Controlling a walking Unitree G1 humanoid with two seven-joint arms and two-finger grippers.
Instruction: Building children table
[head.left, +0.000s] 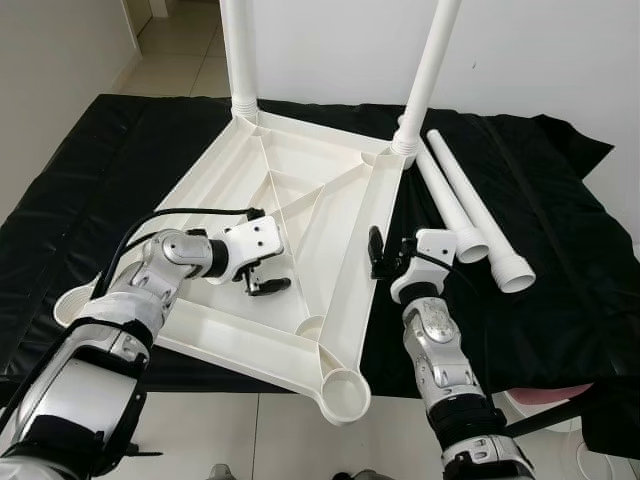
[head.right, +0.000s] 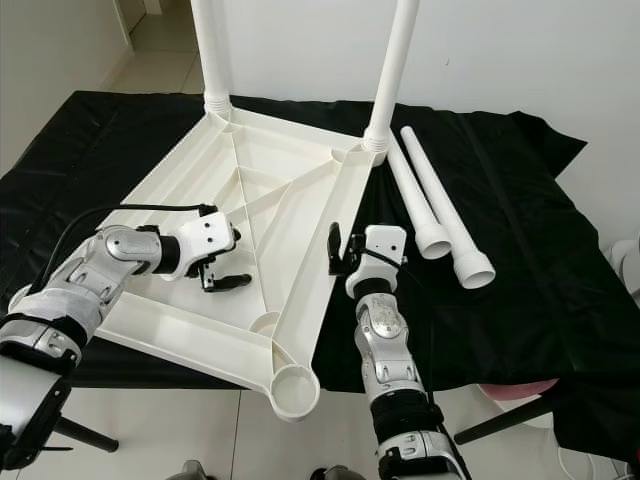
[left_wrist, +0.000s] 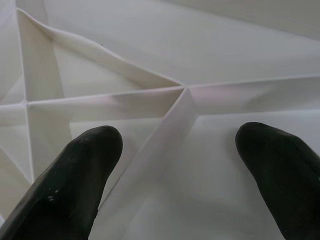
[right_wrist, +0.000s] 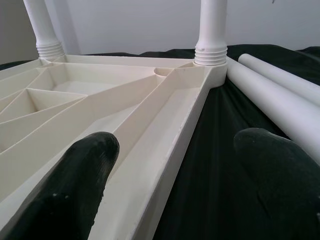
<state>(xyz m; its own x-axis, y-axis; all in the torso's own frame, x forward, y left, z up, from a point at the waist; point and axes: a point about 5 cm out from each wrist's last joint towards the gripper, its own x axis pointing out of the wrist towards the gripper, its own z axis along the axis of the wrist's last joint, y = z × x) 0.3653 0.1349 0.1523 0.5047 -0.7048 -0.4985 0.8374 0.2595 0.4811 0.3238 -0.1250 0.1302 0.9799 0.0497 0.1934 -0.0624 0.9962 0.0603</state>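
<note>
Two legs screwed in, two loose legs lying to the right of the right gripper.

The upturned tabletop (head.left: 300, 215) lies on the black-covered worktop (head.left: 560, 300) with its ribbed underside up and legs standing in its two far corners; the near corner socket (head.left: 345, 392) is empty. The loose legs (head.left: 470, 205) lie side by side on the cloth just beyond the tabletop's right edge, long axes running away from the robot, flared ends nearest it. The right gripper (head.left: 388, 255) hovers wide open over that right edge, so the legs lie just to its right and it is much the nearer arm. The left gripper (head.left: 262, 283), also open, hangs low over the ribs inside the tabletop; whether it touches them I cannot quite tell.
</note>
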